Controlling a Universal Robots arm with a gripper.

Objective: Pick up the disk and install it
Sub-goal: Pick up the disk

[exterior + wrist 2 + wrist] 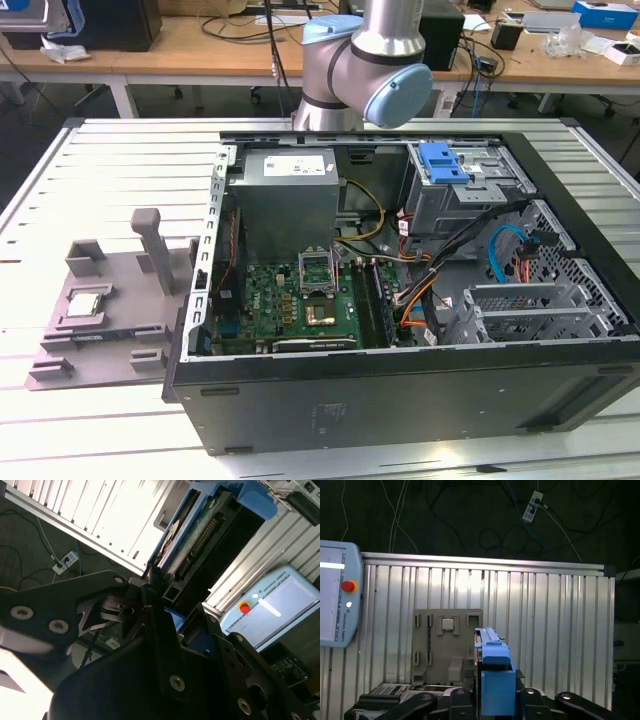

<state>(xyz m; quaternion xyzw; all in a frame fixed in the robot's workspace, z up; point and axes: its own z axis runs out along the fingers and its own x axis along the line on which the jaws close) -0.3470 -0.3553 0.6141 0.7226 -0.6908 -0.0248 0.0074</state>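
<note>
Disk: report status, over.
Pincer shut on the disk. Disk held off the table, not in the case. Grey fixture and chip beyond.

The computer case (400, 380) is lying on the desk (110, 170), filling the side toward the exterior view's right. The fixture plate (110, 345) is sitting just beside it, toward the opposite desk edge, carrying the processor chip (85, 302). The arm (350, 60) is rising behind the case at the far edge. In the first wrist view the disk (492, 652) is sitting clamped in the claw (495, 695), above the desk.
</note>
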